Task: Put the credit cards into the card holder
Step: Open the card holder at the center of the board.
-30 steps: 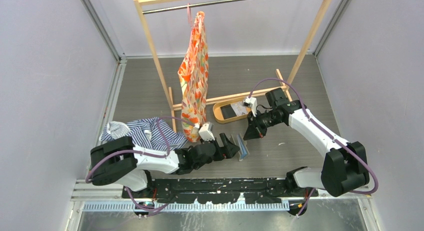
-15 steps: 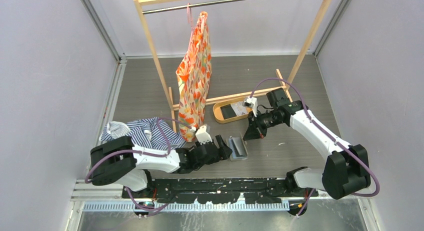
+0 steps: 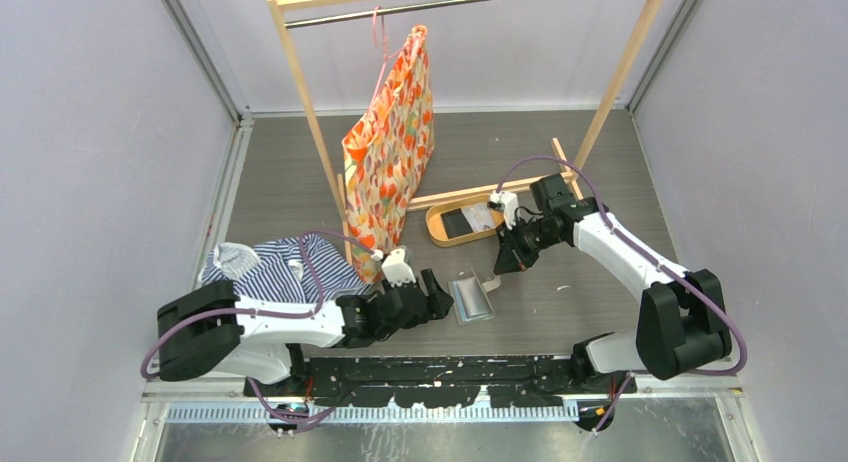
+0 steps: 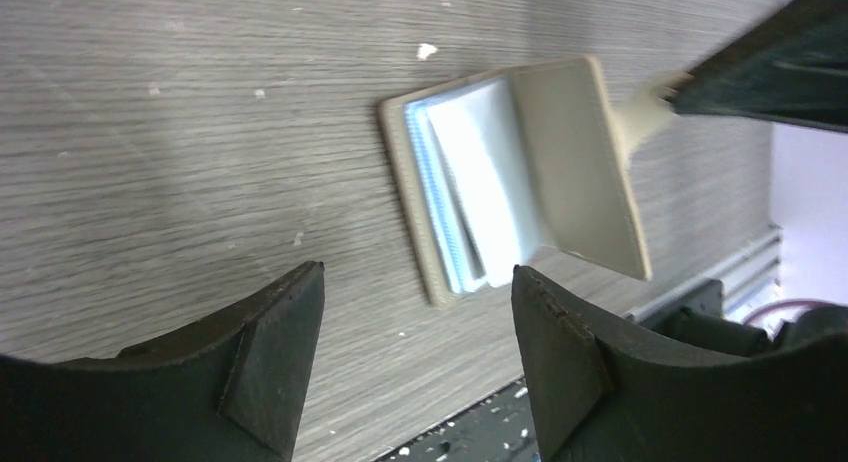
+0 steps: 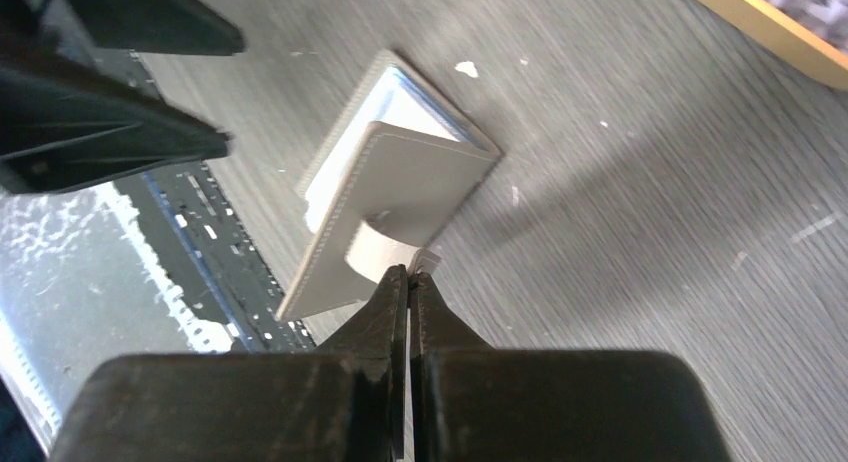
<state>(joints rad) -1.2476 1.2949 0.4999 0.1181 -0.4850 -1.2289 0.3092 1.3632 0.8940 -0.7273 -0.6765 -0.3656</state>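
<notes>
The taupe card holder (image 3: 470,299) lies on the table between the arms, its cover half raised over pale bluish sleeves (image 4: 470,197). My right gripper (image 3: 499,268) is shut on its snap tab (image 5: 385,250) and holds the cover (image 5: 400,197) up. My left gripper (image 3: 440,291) is open and empty, just left of the holder and apart from it (image 4: 415,272). A black card (image 3: 461,222) and a pale card (image 3: 483,216) lie in the oval tan tray (image 3: 437,236).
A wooden clothes rack (image 3: 300,82) stands at the back with an orange patterned bag (image 3: 390,152) hanging from it. Its base bar (image 3: 450,195) runs behind the tray. A striped shirt (image 3: 285,267) lies at the left. The tray's edge shows in the right wrist view (image 5: 770,22).
The card holder has gone from standing on edge at my left gripper to lying on the table. My left gripper has drawn back to the left. The hanging bag has swung.
</notes>
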